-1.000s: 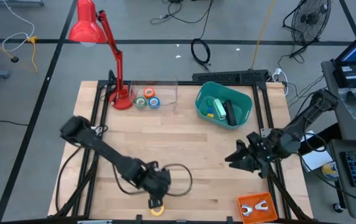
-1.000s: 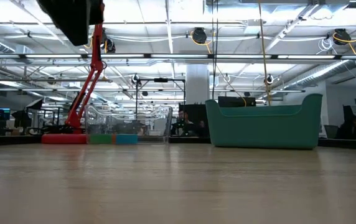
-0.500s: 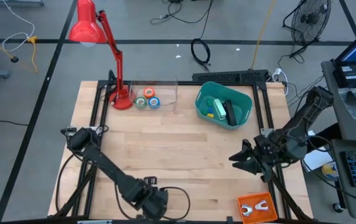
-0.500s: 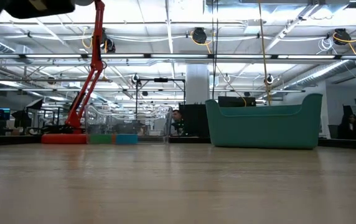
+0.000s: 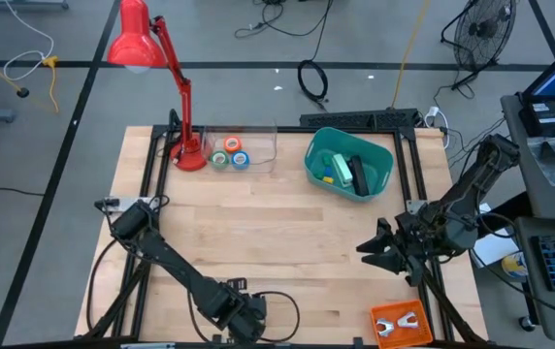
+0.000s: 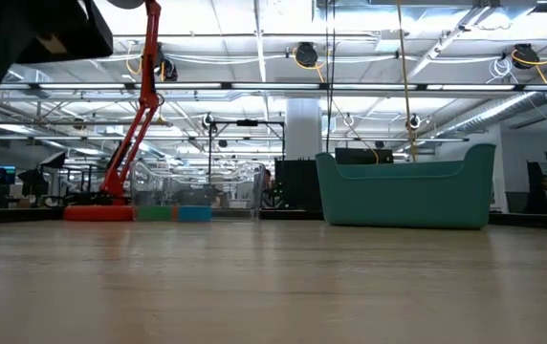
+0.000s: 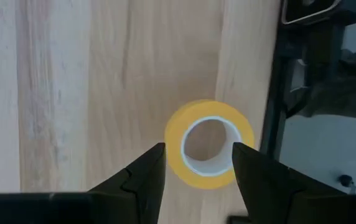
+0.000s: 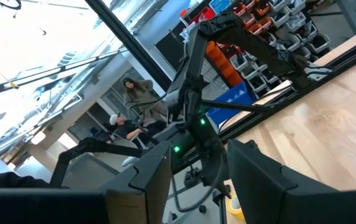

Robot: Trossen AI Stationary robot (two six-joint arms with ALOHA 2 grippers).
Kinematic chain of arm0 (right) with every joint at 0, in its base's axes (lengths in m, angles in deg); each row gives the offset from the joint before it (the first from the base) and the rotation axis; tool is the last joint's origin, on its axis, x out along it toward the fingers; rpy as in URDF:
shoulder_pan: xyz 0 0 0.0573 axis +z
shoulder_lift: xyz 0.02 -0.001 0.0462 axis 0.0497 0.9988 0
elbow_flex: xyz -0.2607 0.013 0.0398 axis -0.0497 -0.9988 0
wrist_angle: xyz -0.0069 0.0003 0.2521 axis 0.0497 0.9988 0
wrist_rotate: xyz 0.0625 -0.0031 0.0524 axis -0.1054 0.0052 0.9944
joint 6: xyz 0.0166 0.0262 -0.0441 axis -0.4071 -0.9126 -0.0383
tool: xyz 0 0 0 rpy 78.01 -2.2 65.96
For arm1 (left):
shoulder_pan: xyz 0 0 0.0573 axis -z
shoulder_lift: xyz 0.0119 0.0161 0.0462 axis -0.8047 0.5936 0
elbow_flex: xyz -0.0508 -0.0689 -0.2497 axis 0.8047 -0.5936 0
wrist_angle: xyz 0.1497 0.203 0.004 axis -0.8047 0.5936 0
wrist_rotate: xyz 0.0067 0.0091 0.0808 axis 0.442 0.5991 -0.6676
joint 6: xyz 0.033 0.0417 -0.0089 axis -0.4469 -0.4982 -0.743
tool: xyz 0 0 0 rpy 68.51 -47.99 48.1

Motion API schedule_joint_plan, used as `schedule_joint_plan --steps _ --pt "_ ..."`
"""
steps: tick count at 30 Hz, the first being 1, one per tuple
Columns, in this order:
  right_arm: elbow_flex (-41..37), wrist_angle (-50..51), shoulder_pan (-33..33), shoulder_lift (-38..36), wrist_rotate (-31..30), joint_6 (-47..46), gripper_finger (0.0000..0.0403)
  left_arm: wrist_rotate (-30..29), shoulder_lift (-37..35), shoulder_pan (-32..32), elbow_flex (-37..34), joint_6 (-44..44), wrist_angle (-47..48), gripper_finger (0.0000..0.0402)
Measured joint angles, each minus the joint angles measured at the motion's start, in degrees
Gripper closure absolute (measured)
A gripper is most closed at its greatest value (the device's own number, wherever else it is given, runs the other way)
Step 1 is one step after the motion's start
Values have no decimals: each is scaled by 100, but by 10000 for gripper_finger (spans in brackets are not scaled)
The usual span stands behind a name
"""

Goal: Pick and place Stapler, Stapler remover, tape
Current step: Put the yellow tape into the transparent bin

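Observation:
A yellow tape roll (image 7: 209, 144) lies flat on the wood close to the table's near edge. My left gripper (image 7: 198, 167) points down over it, open, with one finger on each side of the ring and above it. In the high view this gripper (image 5: 244, 326) hides the roll. Green (image 5: 219, 160), orange (image 5: 232, 145) and blue (image 5: 242, 161) tape rolls sit in a clear box at the far left. The black stapler (image 5: 357, 174) lies in the teal bin (image 5: 384, 160). An orange tray with silver claw-shaped pieces lies at the near right. My right gripper (image 5: 375, 248) hovers open at the right.
A red desk lamp (image 5: 188, 155) stands at the far left beside the clear box (image 5: 258, 145). The teal bin also holds small yellow and blue pieces (image 5: 328, 174). A black cable (image 5: 282, 301) loops on the wood beside my left gripper. People show in the room behind (image 8: 134, 99).
My left gripper has gone toward the table's near edge and down. It now stands over the yellow tape roll and covers it in the high view. Its fingers have stayed open. The roll has not moved.

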Motion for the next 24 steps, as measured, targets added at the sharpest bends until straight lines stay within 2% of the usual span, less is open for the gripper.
schedule_joint_plan --steps 7,24 --pt "0 -29 0 0 8 -2 252 -233 22 -44 -1 -6 299 215" --pt "0 -64 0 0 8 2 252 66 246 48 -2 18 -4 215"
